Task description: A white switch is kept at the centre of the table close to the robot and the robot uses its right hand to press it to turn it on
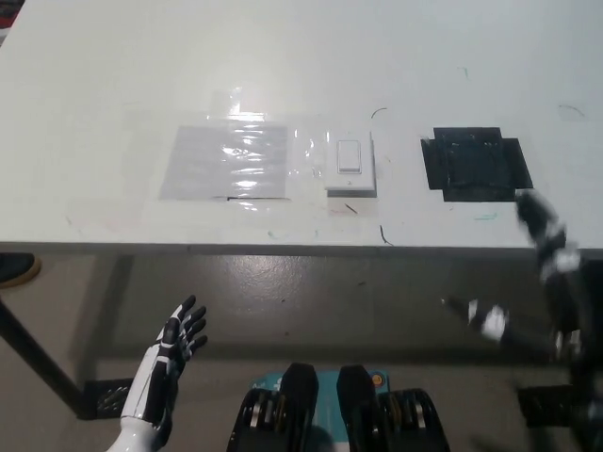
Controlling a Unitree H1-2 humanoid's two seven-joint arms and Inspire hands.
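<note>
A white wall-type switch [350,164] sits on the white table [283,66] near its front edge, about at the centre. My black right hand [528,282] is blurred at the right, below and in front of the table edge, well to the right of the switch and apart from it. Its fingers appear spread, with one reaching up to the table edge near the black patch. My white left hand [175,344] rests low at the lower left, below the table, fingers apart and holding nothing.
A clear shiny plastic sheet [226,162] is taped flat on the table left of the switch. A black tape patch [476,162] lies right of the switch. The table's front edge [283,247] runs across the picture; the floor shows below it.
</note>
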